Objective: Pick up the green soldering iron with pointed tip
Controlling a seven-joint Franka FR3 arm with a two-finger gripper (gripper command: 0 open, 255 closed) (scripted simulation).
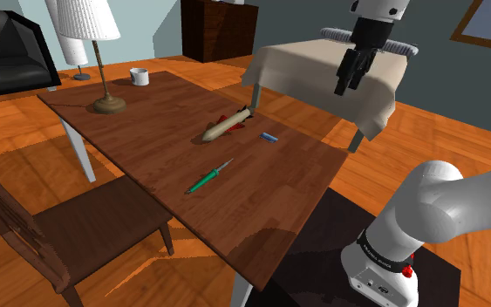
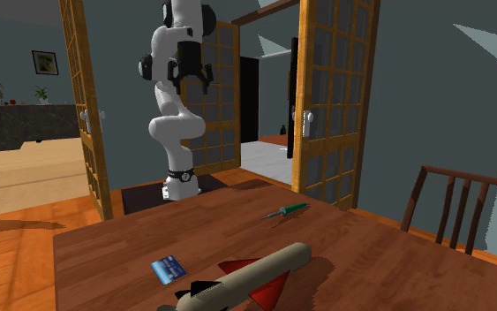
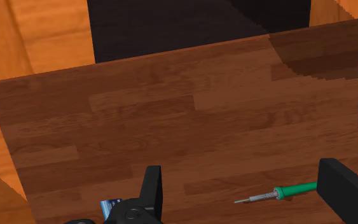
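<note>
Shoulder view: the green soldering iron [image 1: 210, 177] lies flat on the wooden table [image 1: 139, 131], near the table's middle and at about 7 o'clock from a tan toy rocket [image 1: 226, 125] with red fins. Its long axis runs on a diagonal, the green handle at the 8 o'clock end and the thin metal tip pointing to 2 o'clock. A small blue object [image 1: 269, 137] sits at 2 o'clock from the iron, well apart from it. The black gripper [image 1: 351, 83] hangs high above the table's far edge, apart from everything on it.

From the second exterior view, the iron [image 2: 286, 210] rests beyond the rocket [image 2: 255, 274], its tip aimed between 8 and 9 o'clock, with the arm's gripper [image 2: 189, 79] raised well above the table [image 2: 105, 256].

On the wrist view, the gripper [image 3: 244, 175] stands wide, its fingers far apart. The iron [image 3: 279, 192] lies on the boards far below them, untouched, its handle end hidden behind one finger and its tip pointing toward the other.
</note>
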